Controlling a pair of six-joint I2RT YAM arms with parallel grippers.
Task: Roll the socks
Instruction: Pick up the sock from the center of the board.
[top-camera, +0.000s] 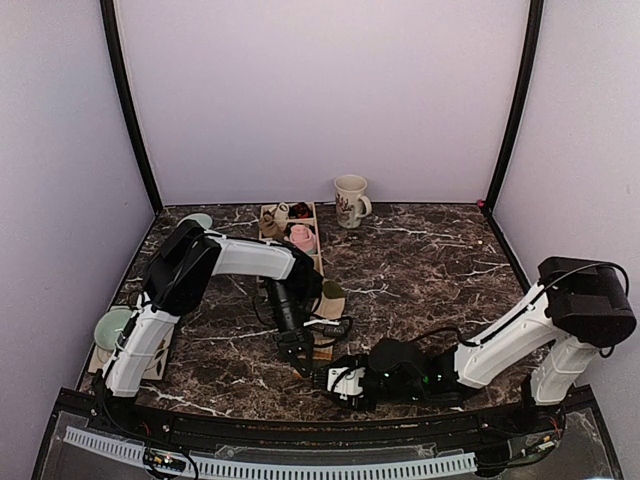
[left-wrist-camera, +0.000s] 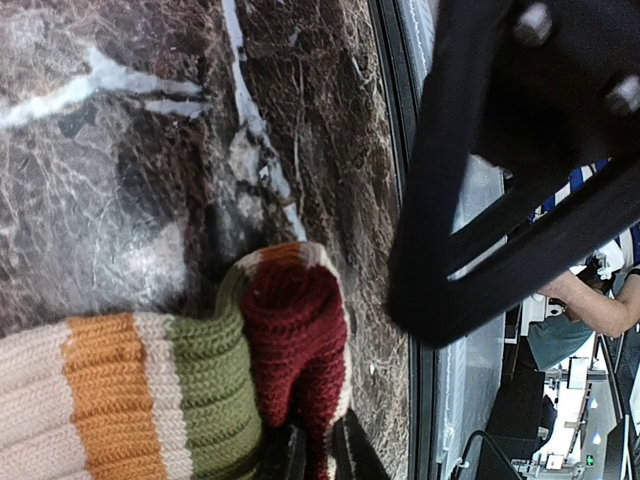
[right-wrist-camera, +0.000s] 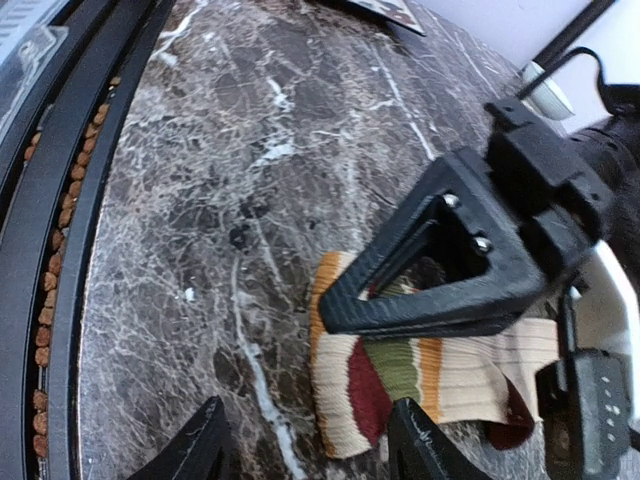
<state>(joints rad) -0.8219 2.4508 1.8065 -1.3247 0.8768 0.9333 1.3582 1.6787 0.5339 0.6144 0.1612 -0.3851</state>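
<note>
**Dark marble, one striped sock, two grippers crowded at its end**

The marble table (top-camera: 420, 260) takes up the lower middle of my overhead view. Both arms reach to its near centre, close to the front rail. The left arm (top-camera: 240, 258) bends in from the left and the right arm (top-camera: 500, 345) lies low from the right.

The striped sock (right-wrist-camera: 400, 375) lies flat on the marble between them. It is ribbed cream with orange, green and maroon bands, and its banded end is folded over on itself.

The left gripper (left-wrist-camera: 315, 450) is clenched on that fold and pinches only a small bite of the maroon knit (left-wrist-camera: 290, 320). The right gripper (right-wrist-camera: 315, 445) hangs just beside it. Its fingers stand apart with nothing held, and the sock's end sits just beyond them.

I see three risks:
- **Collision:** the two grippers are almost touching, so if the right jaws close here they may strike the left finger instead of catching cloth.
- **Slipping:** the left pinch is shallow and the knit is soft and stretchy. A pull could slip the fold free and let it spring flat.
- **Dragging:** any drag toward me could push the sock against the front rail.
</note>
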